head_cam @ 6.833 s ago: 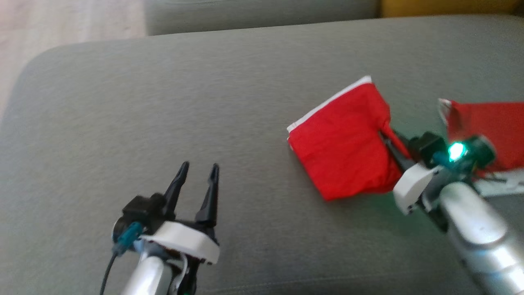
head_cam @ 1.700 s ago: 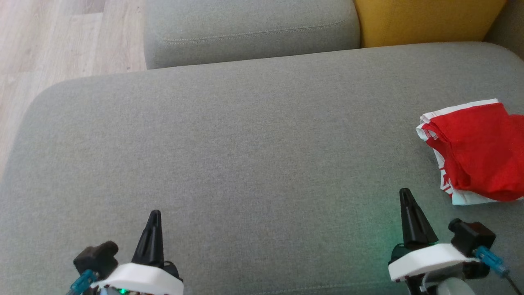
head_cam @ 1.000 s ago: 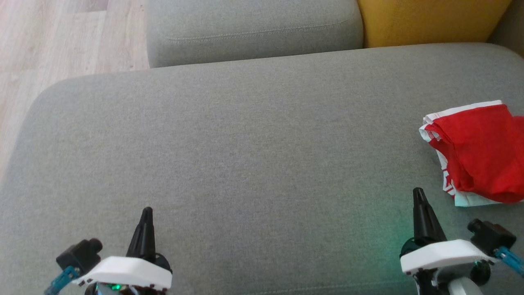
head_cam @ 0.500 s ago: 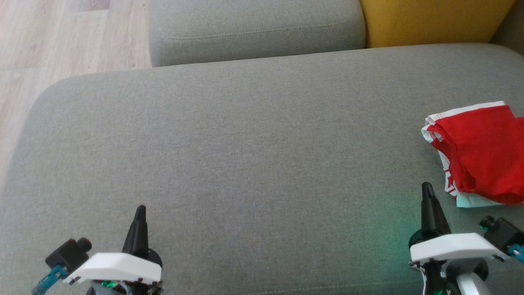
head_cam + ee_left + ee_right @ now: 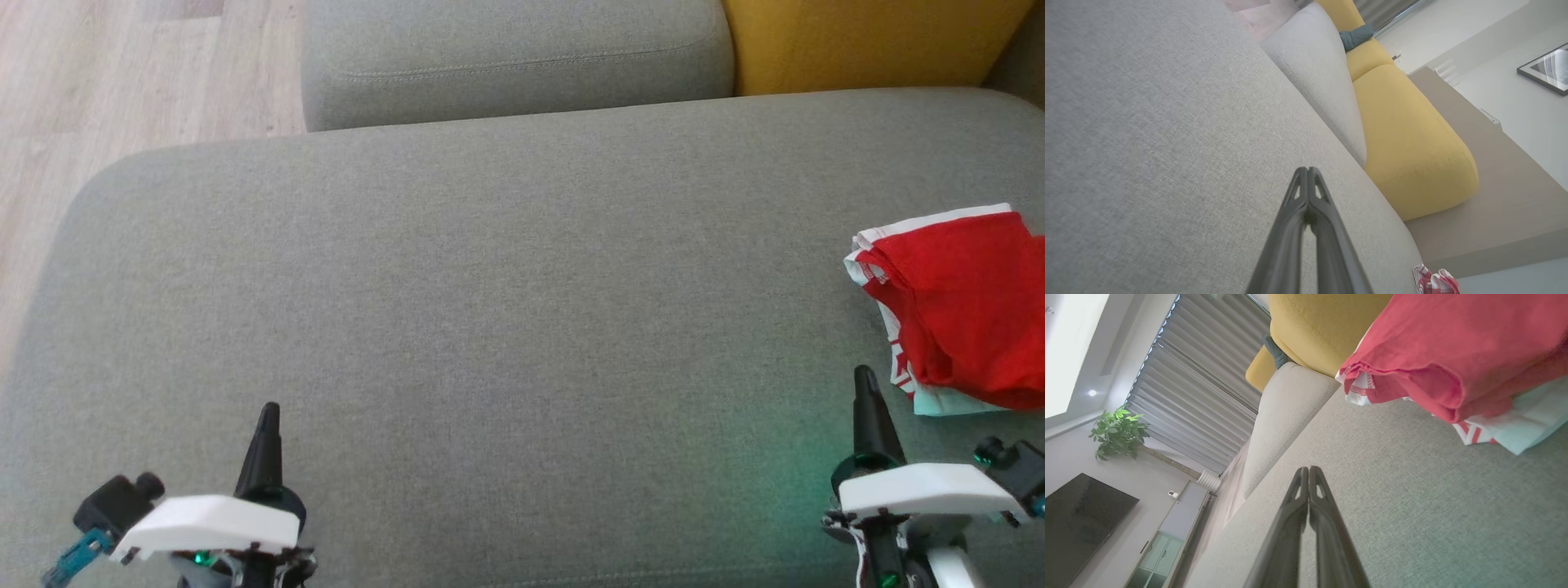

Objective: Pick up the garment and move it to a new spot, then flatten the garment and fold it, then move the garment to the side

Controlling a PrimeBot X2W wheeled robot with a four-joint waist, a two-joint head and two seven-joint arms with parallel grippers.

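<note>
Folded red cloth garment with white trim (image 5: 963, 310) lies at the far right of the grey fabric sofa seat (image 5: 490, 286), cut off by the head view's right edge. It looks light, soft and limp, so expect it to sag and its layers to slide apart if you lift one ply alone; it is neither fragile nor slippery by the look of it. The best hold is probably the stacked left edge or the near-left corner where white-and-red striped trim peeks out, pinching through all layers. Its layered open edges point left toward the seat's middle, with a white-banded hem along the far side. The long axis cannot be told for sure with the bundle cut off; the visible part is about as wide as deep. In the right wrist view the garment (image 5: 1453, 355) lies ahead and to the side of the fingers, apart from them. Right gripper (image 5: 867, 392) sits just beside the near-left corner, jaws clenched on nothing. Left gripper (image 5: 265, 425) is well apart at the lower left, jaws also pressed together and empty. Yellow cushion (image 5: 857, 41) sits behind the seat.
</note>
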